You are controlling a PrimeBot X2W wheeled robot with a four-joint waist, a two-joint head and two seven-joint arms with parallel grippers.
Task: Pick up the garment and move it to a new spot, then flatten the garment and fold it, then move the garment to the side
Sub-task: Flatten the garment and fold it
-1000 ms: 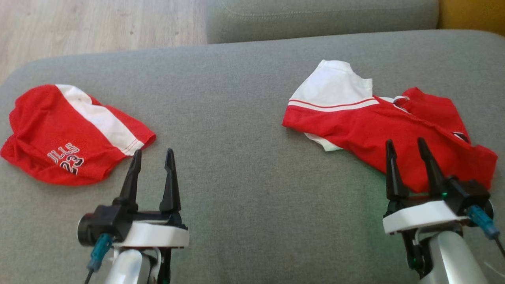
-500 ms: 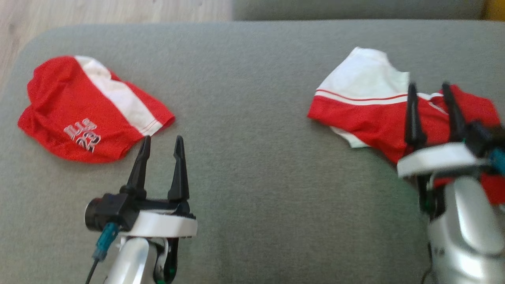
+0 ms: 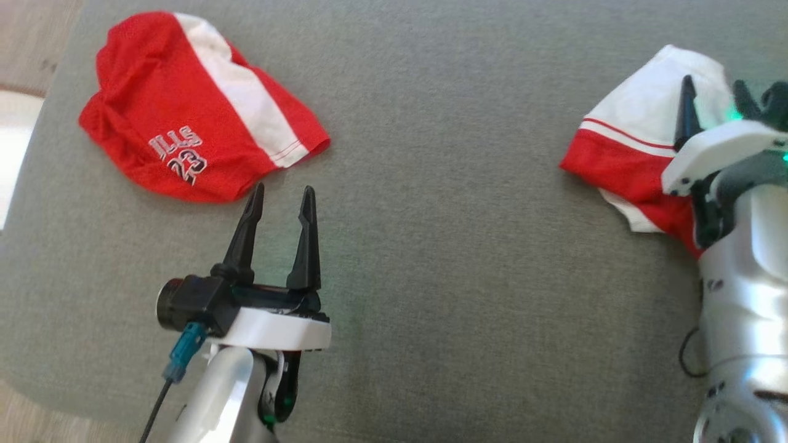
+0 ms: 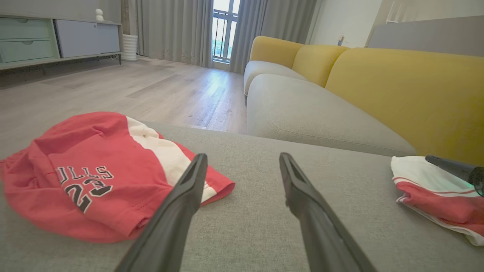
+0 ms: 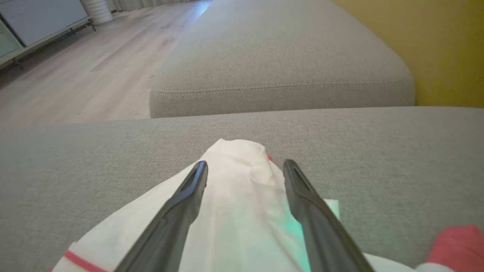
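Two garments lie on the grey cushion [image 3: 431, 184]. At the far left is a crumpled red and white garment printed "BULLS 23" [image 3: 184, 117] [image 4: 94, 177]. At the right lies a red and white garment [image 3: 622, 141] [image 4: 435, 189] [image 5: 242, 211]. My right gripper [image 3: 714, 86] [image 5: 245, 163] hangs open just above the white part of the right garment, one finger on either side of a raised fold. My left gripper [image 3: 282, 191] [image 4: 242, 156] is open and holds nothing, over bare cushion just short of the left garment's hem.
The cushion's left edge [image 3: 37, 154] drops to a wooden floor [image 4: 132, 87]. Beyond the cushion stands a second grey seat [image 5: 280, 64] with a yellow backrest [image 4: 401, 94]. A low cabinet [image 4: 56, 41] stands far off across the floor.
The head camera has tipped down and turned, shifting the whole picture. My right gripper has moved forward from the red part to over the white part of the right garment. Both stay open.
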